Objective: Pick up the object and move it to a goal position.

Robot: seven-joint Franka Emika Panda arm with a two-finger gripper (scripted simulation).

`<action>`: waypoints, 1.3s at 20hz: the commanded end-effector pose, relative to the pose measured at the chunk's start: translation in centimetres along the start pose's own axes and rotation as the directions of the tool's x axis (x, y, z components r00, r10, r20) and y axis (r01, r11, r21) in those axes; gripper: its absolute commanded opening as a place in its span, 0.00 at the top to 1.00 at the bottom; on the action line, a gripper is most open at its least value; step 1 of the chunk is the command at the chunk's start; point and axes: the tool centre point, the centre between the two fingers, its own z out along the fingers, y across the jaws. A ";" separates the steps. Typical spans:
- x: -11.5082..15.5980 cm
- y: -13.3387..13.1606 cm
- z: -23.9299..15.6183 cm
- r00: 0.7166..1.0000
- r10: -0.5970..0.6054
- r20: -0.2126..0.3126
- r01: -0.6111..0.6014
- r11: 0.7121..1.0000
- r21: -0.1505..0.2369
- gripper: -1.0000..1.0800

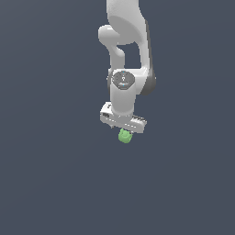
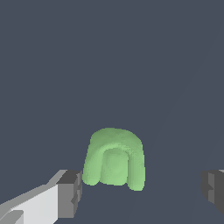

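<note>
Two gray fingertips are sitting closest to me in the wrist view, one on each side, spread wide apart. Between them I am seeing the green block, and it is not touching either one. It is looking like a rounded arch with a hollow in the middle, lying on the dark gray floor.

Looking at the exterior view now, I am seeing the white arm reaching down. Its gripper is hanging right over the green block, which is peeking out just below it.
</note>
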 end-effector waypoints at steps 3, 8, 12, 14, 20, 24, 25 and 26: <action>-0.5 -0.9 1.1 0.998 0.062 -0.011 -0.062 0.998 -0.002 0.04; -1.0 -1.5 1.8 0.994 0.105 -0.018 -0.105 0.995 -0.002 0.04; -1.1 -1.7 2.1 0.993 0.120 -0.021 -0.120 0.993 -0.002 0.04; -1.1 -1.7 2.2 0.992 0.122 -0.021 -0.122 0.992 -0.002 0.04; -1.1 -1.7 3.0 0.993 0.119 -0.020 -0.119 0.993 -0.002 0.04; -1.2 -1.7 4.8 0.992 0.121 -0.021 -0.121 0.993 -0.002 0.04; -1.2 -1.7 5.4 0.992 0.121 -0.021 -0.121 0.993 -0.002 0.04; -1.2 -1.6 5.8 0.992 0.121 -0.021 -0.122 0.993 -0.002 0.04</action>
